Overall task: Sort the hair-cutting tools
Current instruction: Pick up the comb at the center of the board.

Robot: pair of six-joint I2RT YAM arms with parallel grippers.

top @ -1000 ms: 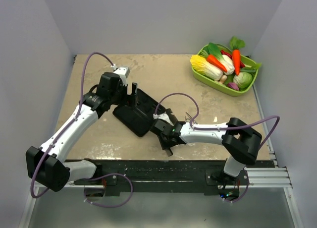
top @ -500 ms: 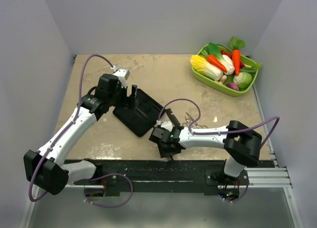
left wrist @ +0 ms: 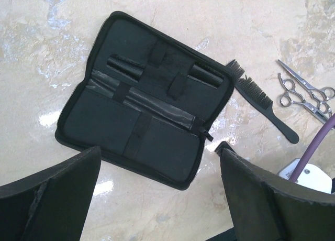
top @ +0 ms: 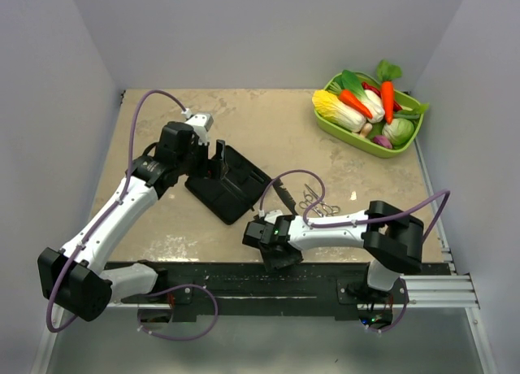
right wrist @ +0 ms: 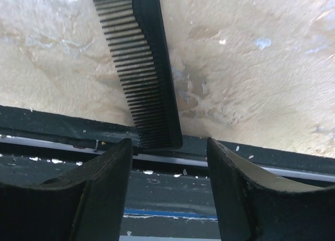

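Top view: L gripper is held over the upper-left edge of the flat black rectangular zip case, which is laid open at centre frame on the beige mottled table. Its fingers are spread wide in the wrist view, nothing between them. One slim black straight comb is seen just right of the case, touching its corner, with two small silver ring-handled scissors overlapped further right. R gripper is low at bottom centre by the table's near edge, jaws apart and not clamped. A second black toothed comb is laid on the tabletop, its end at that edge betw. the fingertips. Green tray of toy vegetables sits upper right.
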